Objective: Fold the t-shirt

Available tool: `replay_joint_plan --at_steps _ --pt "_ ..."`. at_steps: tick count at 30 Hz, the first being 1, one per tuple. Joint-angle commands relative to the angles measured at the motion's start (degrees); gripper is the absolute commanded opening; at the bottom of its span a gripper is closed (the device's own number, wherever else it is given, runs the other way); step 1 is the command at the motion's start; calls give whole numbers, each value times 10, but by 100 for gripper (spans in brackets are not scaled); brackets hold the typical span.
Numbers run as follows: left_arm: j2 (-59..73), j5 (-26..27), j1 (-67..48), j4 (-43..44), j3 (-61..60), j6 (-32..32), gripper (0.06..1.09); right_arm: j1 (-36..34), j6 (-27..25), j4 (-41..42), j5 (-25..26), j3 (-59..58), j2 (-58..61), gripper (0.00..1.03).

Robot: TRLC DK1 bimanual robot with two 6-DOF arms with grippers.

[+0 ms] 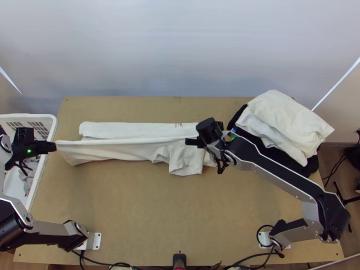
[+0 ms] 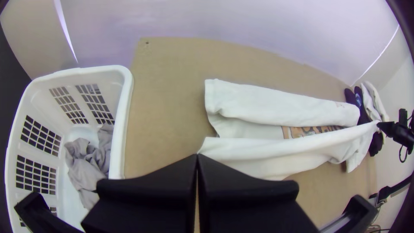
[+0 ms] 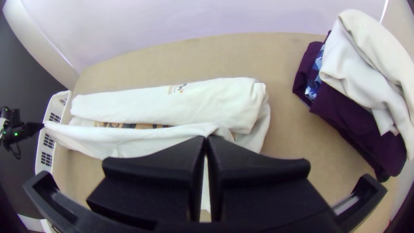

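T-shirt (image 1: 112, 153) stretched mid-frame, top view.
Near layer clamped in L pincer (image 2: 197, 155) & R pincer (image 3: 206, 137); long axis btwn them; far strip seen up-frame, fold prob. to be carried there.

The white t-shirt (image 1: 135, 129) lies long and thin across the far half of the table (image 1: 180, 207), from left to right. Its far side is folded over in a long strip. Its near side is pulled tight and pinched at both ends. Between them, a bit of brown and black picture (image 2: 310, 131) peeks out. Toward the right, some cloth is bunched up
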Motion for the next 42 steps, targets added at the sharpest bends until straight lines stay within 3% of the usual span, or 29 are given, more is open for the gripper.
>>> replay_joint_plan --at_steps 1,28,42 --pt "1 -20 -30 3 19 -41 10 -24 -14 27 -2 15 27 3" --pt "98 -108 -121 104 92 -153 10 -71 -36 39 -9 99 181 3" --pt "200 -142 -187 127 154 -170 10 -111 -46 59 -9 133 239 3"
